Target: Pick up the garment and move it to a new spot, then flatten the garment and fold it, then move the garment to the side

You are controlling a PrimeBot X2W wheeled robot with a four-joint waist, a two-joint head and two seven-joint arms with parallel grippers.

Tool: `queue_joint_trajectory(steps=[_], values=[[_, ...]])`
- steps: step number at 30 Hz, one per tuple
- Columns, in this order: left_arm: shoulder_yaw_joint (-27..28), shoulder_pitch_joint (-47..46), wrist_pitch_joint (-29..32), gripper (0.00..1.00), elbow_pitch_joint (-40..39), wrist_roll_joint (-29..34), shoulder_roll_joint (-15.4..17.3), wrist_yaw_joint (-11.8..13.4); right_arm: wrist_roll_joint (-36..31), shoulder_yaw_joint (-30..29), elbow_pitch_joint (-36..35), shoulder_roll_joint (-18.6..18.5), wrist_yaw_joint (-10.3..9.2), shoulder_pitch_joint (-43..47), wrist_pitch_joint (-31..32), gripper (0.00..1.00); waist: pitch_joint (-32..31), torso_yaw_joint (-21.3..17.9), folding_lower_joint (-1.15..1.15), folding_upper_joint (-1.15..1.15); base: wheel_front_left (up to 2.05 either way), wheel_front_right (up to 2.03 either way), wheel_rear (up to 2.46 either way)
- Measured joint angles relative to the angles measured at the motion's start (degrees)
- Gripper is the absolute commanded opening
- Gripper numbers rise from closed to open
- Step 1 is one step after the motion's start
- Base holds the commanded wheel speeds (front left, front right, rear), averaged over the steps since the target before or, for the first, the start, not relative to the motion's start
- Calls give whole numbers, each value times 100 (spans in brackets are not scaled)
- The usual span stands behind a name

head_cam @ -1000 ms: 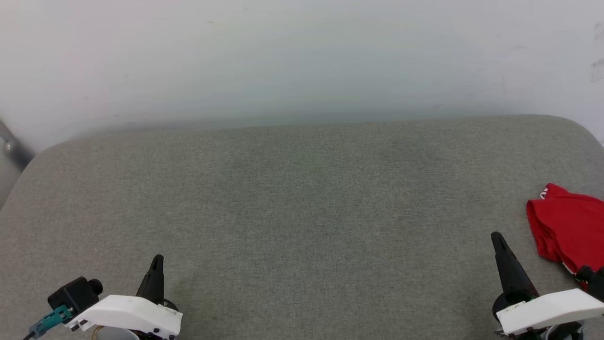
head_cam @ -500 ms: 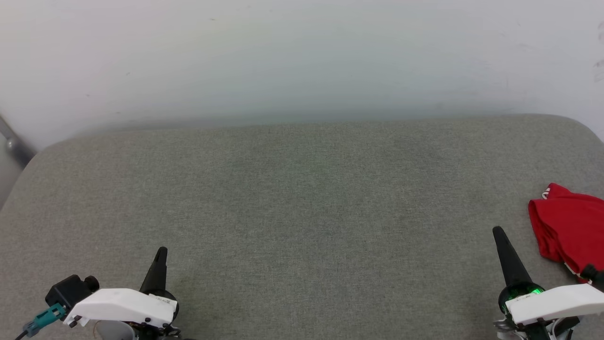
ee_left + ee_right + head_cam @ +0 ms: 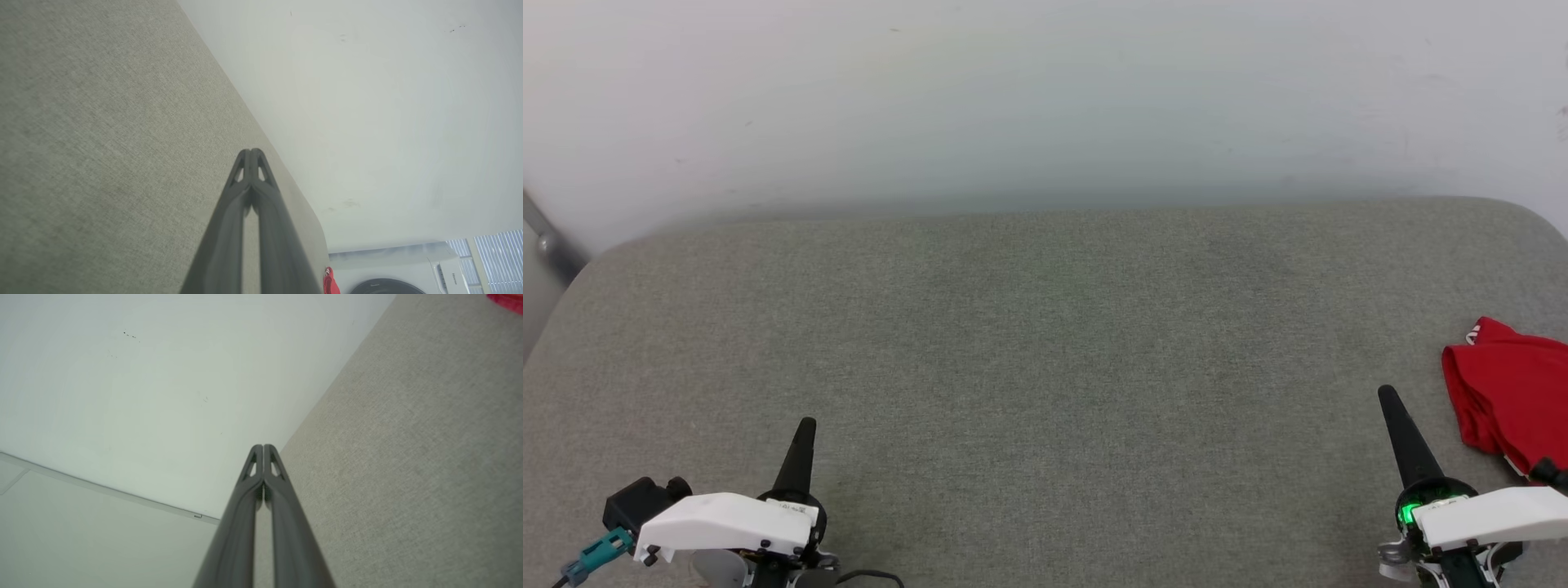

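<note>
Garment (image 3: 1509,392) check: it's a folded red bundle at the far right of the grey cushion (image 3: 1045,367), cut off by the head view's right edge.

Starting at the grippers. The right gripper (image 3: 1385,394) is pinched fully closed with nothing in it. Its two dark fingers are pressed together into one spike that points away from the robot and leans a bit left. The right wrist view shows the same thing, with the right gripper's (image 3: 263,448) tips touching over bare fabric. There's a green light (image 3: 1409,514) glowing at its base. The left gripper (image 3: 805,426) is also clamped closed on nothing and sits low on the left side, well apart from the shirt. The left wrist view shows its tips (image 3: 251,153) meeting.

Moving outward, the garment lies just right of the right gripper and isn't touching it. The visible part runs roughly near-to-far, and its far corner shows a scrap of red-and-white trim (image 3: 1470,333). It's too folded up to tell which end is the collar or which way it faces. Only a sliver of red (image 3: 508,300) peeks into the right wrist view's top corner.

A plain white wall (image 3: 1045,98) sits behind the cushion. A washer (image 3: 388,281) is visible in the left wrist view past the cushion's end.
</note>
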Motion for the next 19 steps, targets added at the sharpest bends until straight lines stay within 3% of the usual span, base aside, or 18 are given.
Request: queue_joint_trajectory(steps=[19], values=[[361,-137,252,0,151,-732,-292,-336,998,-60,232,3,0,-179,75,0,34,38,0,0,0,0,0]])
